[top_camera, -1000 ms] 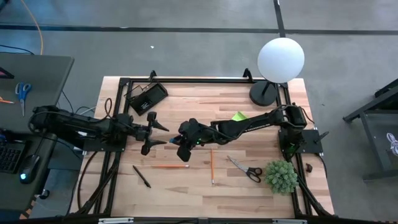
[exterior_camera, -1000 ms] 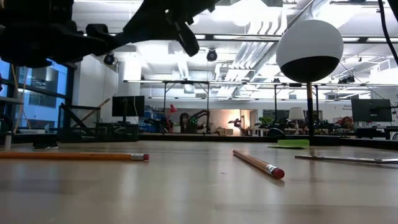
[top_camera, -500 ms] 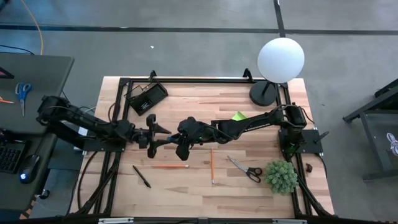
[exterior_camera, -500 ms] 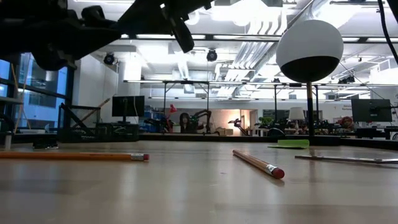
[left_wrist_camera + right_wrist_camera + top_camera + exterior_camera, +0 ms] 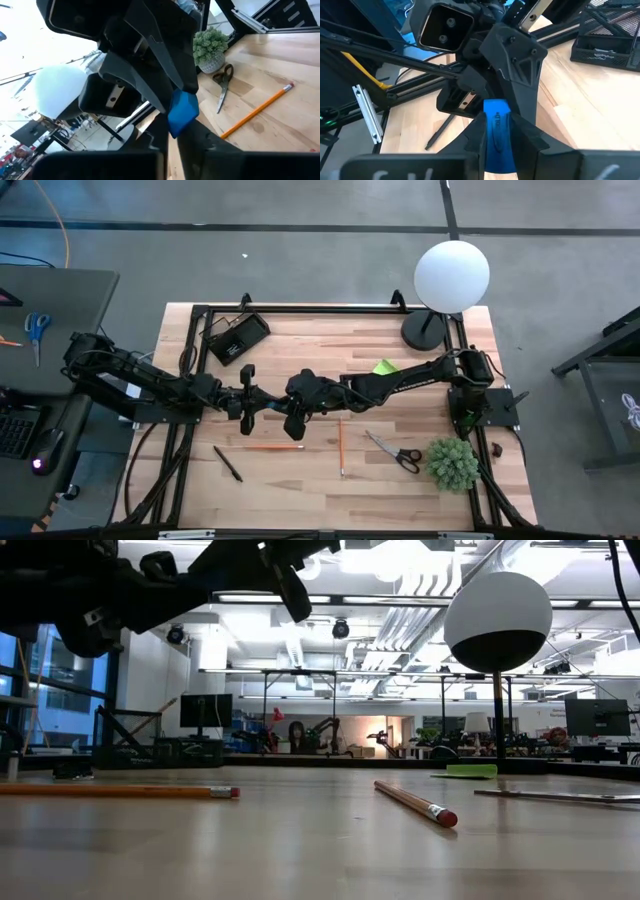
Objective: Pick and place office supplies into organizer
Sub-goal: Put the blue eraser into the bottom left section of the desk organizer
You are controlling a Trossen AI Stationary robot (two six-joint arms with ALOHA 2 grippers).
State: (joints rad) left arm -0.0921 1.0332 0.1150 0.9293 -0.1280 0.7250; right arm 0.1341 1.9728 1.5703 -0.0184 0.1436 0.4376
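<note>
While both hands meet mid-air above the bench, blue eraser passing between them.

High view: left hand (image 5: 256, 402) and right hand (image 5: 290, 412) tip to tip left of the bench (image 5: 300, 480) centre; organizer (image 5: 238, 337) well behind the left hand, near the far corner; orange pencils, a pen and black-handled scissors (image 5: 393, 450) lie loose below. Low view: hands overhead, details unclear. Left wrist view: left fingers shut and empty, the blue eraser (image 5: 182, 111) in the right hand. Right wrist view: right fingers (image 5: 476, 131) clamp the eraser (image 5: 498, 134) flat-on. Judged light, slightly rubbery, grippy, not fragile; best held across the broad faces near mid-length.
</note>
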